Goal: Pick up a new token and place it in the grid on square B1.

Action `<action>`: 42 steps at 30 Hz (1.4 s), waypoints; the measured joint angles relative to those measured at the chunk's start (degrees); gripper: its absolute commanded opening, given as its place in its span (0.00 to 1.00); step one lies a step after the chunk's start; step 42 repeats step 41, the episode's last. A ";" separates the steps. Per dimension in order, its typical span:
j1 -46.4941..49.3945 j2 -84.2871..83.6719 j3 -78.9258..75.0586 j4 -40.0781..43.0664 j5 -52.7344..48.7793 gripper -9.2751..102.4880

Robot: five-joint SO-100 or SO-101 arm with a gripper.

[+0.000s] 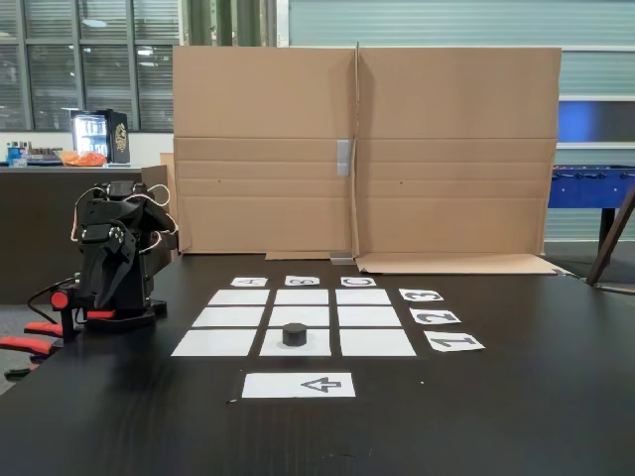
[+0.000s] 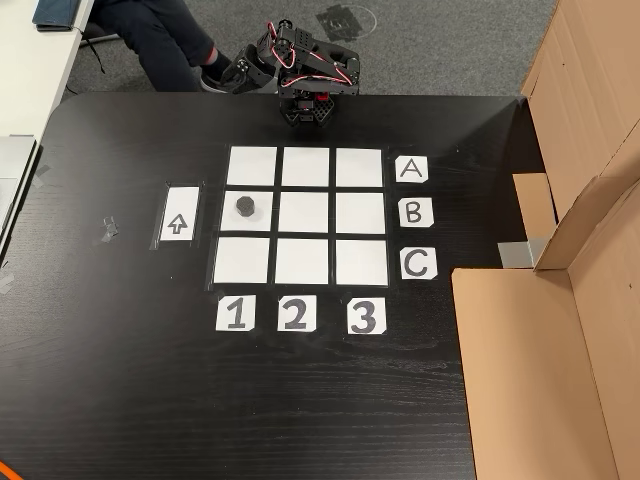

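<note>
One black token (image 2: 245, 207) sits on my grid (image 2: 305, 215), in the square (image 2: 260, 226) that lines up with the B card (image 2: 415, 212) and the 1 card (image 2: 235, 314). It stands flat and near the middle of this white square; in the fixed view I see it (image 1: 295, 334) in the nearest row, just behind the sheet with the arrow (image 1: 299, 385). The arm (image 1: 111, 260) is folded up on its base at the table edge, well apart from the grid. I see the gripper (image 2: 290, 45) from above, but I cannot tell how far its fingers are open, and I see nothing held in it. A big cardboard wall (image 1: 362, 154) stands behind the table (image 1: 516, 416).
</note>
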 measured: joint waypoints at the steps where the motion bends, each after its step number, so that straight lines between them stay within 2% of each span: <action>1: -0.53 0.00 0.00 0.00 0.00 0.19; 42: -0.97 0.00 0.00 0.00 -0.09 0.19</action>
